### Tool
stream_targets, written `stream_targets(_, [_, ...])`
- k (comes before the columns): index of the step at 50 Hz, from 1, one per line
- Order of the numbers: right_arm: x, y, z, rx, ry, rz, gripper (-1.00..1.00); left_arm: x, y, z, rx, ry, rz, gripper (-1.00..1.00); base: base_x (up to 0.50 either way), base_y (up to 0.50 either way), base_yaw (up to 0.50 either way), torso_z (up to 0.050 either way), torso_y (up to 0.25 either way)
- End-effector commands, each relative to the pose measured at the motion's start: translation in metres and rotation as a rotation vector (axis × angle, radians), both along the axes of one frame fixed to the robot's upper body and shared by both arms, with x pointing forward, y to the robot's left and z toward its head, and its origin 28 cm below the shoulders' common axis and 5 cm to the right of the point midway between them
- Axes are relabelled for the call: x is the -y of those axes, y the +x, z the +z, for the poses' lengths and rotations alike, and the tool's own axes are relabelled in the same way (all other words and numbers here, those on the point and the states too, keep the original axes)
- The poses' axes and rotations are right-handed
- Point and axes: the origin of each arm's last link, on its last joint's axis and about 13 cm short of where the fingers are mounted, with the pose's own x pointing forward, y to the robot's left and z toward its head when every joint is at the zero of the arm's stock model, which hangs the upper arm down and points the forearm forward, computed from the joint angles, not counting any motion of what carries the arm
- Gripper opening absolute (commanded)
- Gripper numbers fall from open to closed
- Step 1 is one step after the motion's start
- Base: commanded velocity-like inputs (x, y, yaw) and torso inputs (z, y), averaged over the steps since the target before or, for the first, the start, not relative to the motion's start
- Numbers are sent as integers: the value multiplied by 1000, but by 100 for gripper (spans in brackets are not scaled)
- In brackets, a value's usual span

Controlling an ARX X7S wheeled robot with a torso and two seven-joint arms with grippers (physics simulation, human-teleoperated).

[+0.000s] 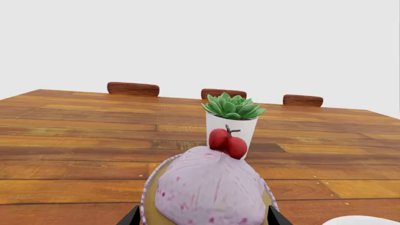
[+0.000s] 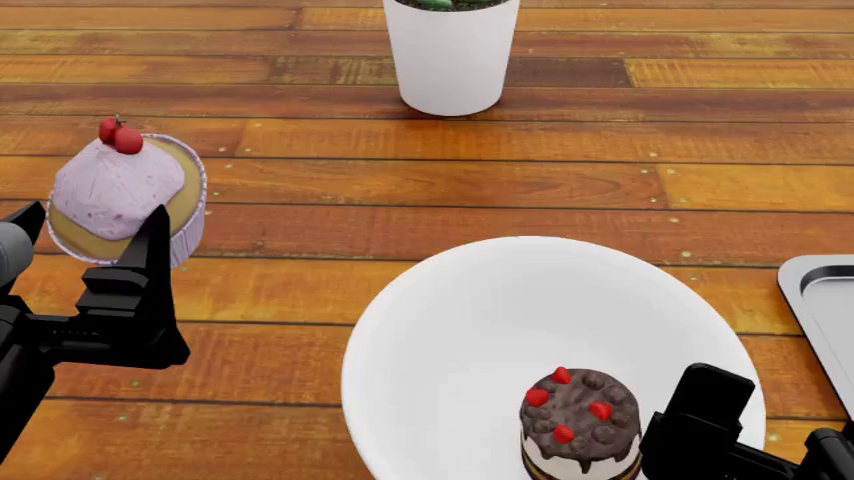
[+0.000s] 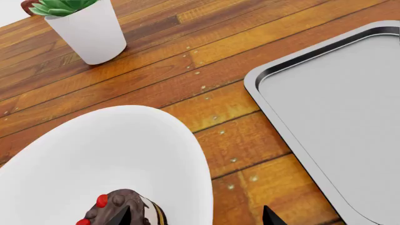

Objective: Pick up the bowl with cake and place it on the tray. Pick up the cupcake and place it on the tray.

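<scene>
- The bowl (image 2: 534, 330), wide, white and round, sits low in the head view, with the cake (image 2: 581, 422) inside it near its near right edge.
- The right tool (image 3: 195, 216) has one dark fingertip inside the bowl beside the cake and one outside the rim; the tips straddle the rim, but whether they press it cannot be told.
- The tray (image 3: 337, 108), grey with a low rim, lies on the worktop (image 2: 641, 200) just right of the bowl, with bare wood between them.
- The cupcake (image 2: 123, 195), lilac-frosted with red cherries, sits at the left, between the fingers of the left tool (image 1: 203, 216), which sit close against its wrapper on both sides.
- A white pot (image 2: 451, 55) holding a green succulent (image 1: 233, 105) stands farther back, between cupcake and bowl, apart from both.
- Three brown chair backs (image 1: 133, 88) show past the worktop's far edge.
- No readable writing or labels appear.
</scene>
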Motion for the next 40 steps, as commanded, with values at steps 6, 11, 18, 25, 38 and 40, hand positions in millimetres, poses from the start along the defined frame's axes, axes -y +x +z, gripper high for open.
stream_targets(6, [4,10,-16,-37,31,-18,100,1,0,2,0,-23,-2,-100,0,0,0,0,0])
stream_targets(11, [4,11,-21,-48,41,-19,100,1,0,1,-2,-23,-3,-100,0,0,0,0,2])
stream_targets(18, [2,12,-27,-63,53,-7,100,1,-2,1,-5,-26,-4,-100,0,0,0,0,0])
stream_targets(25, [1,12,-30,-72,62,1,100,1,-3,1,-7,-26,-6,-100,0,0,0,0,0])
stream_targets(38, [1,14,-38,-95,77,1,100,1,-4,1,-10,-29,-6,-100,0,0,0,0,0])
stream_targets(40, [1,15,-39,-101,82,2,100,1,-4,0,-11,-29,-4,-100,0,0,0,0,0])
